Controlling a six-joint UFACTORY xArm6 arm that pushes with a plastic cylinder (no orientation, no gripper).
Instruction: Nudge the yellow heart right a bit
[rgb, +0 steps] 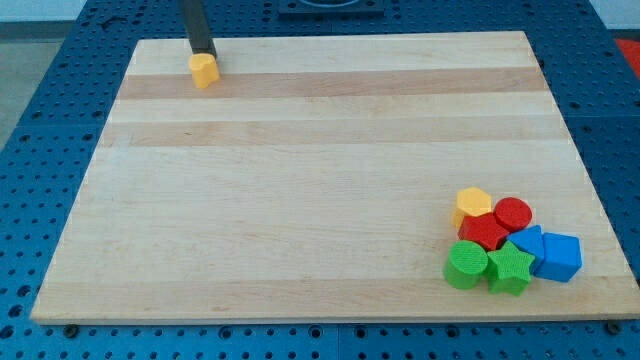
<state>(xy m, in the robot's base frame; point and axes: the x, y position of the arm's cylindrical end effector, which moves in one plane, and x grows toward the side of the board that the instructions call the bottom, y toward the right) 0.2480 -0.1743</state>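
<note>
A small yellow block (204, 70), which I take for the yellow heart though its shape is hard to make out, lies near the board's top left. My tip (203, 53) stands just above it in the view, touching or nearly touching its top edge. The dark rod runs up out of the view's top.
A cluster of blocks sits at the board's bottom right: a yellow hexagon (472, 204), a red cylinder (513, 213), a red star (485, 233), a green cylinder (465, 264), a green star (509, 268) and two blue blocks (558, 256). The wooden board (320, 170) lies on a blue perforated table.
</note>
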